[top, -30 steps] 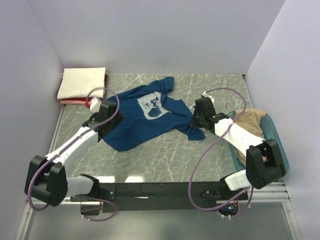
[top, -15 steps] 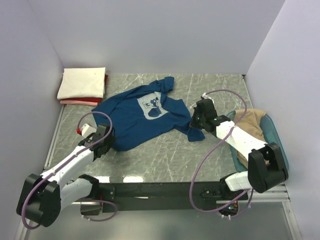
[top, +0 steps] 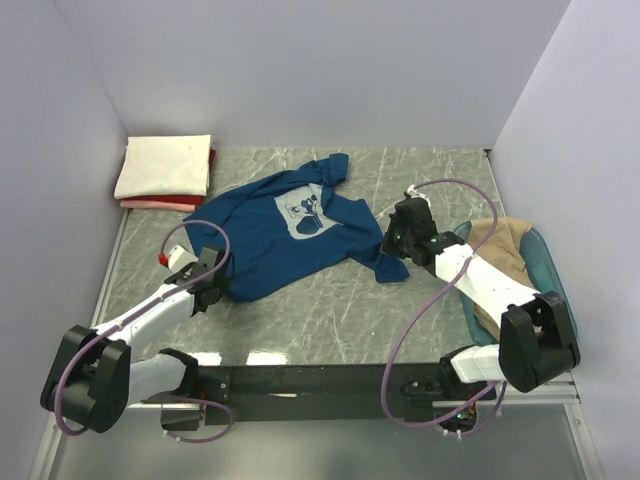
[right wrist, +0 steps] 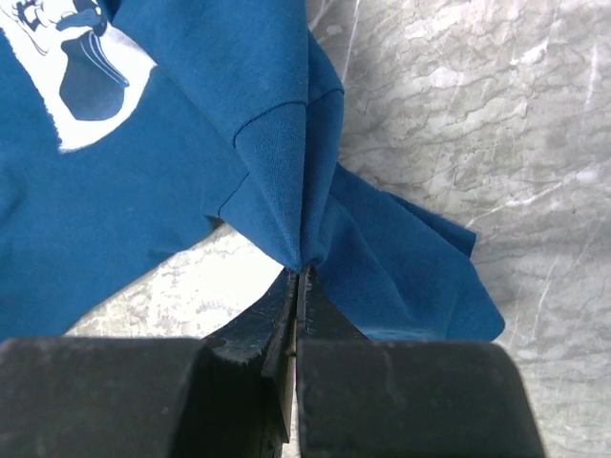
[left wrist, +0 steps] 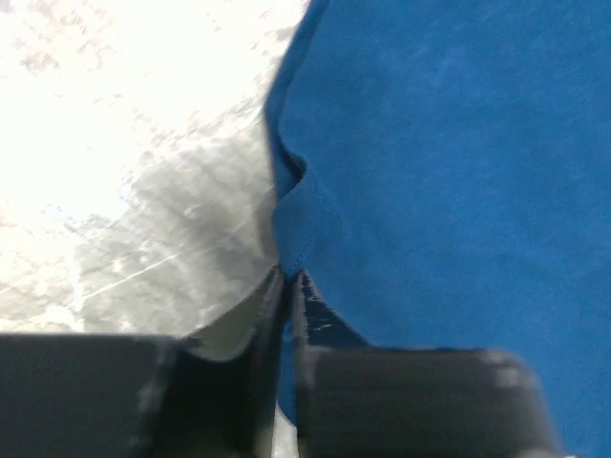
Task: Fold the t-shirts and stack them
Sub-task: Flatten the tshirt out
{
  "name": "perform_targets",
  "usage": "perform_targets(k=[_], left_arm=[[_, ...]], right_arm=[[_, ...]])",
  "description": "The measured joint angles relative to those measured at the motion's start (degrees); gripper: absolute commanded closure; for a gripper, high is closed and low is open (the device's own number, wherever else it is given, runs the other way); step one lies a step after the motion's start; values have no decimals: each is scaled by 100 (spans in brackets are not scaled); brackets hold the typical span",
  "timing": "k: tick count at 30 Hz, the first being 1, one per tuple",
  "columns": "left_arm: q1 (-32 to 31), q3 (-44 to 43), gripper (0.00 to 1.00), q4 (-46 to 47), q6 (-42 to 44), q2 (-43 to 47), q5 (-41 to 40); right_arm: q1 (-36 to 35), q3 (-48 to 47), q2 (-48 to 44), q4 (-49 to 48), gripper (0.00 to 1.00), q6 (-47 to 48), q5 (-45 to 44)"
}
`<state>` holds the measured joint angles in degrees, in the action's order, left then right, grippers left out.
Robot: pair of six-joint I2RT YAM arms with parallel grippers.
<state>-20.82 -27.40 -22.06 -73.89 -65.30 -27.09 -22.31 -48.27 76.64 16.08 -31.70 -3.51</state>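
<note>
Cloth of the dark blue t-shirt with a pale square cartoon print (top: 270, 240) lies spread mid-table on the grey marbled table (top: 430, 175). The left gripper (left wrist: 288, 280) pinches its near hem. The right gripper (right wrist: 298, 274) pinches a bunched sleeve.

Grey-green marbled tabletop (top: 330, 300) between plain pale lavender walls (top: 300, 70), glare patches along its near edge.

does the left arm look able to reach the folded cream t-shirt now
Probably yes: the folded cream t-shirt lies uncovered beyond the left arm, nothing between, though its jaws pinch the dark blue t-shirt.
</note>
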Motion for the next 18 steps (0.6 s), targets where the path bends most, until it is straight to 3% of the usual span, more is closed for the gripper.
perform_targets(k=[1, 12, 14, 15, 18], left_arm=[[0, -44, 99, 7, 76, -7, -28], [22, -944, 98, -699, 704, 800, -284], [46, -1189, 91, -811, 887, 942, -280], [70, -1296, 79, -835, 1019, 979, -267], [179, -1565, 63, -863, 1360, 909, -144]], right_arm=[[0, 0, -39, 15, 100, 0, -11], [22, -101, -776, 492, 100, 26, -149], [63, -170, -949, 601, 100, 48, -179], [101, -223, -1036, 651, 100, 63, -201], [227, -431, -1123, 752, 100, 90, -210]])
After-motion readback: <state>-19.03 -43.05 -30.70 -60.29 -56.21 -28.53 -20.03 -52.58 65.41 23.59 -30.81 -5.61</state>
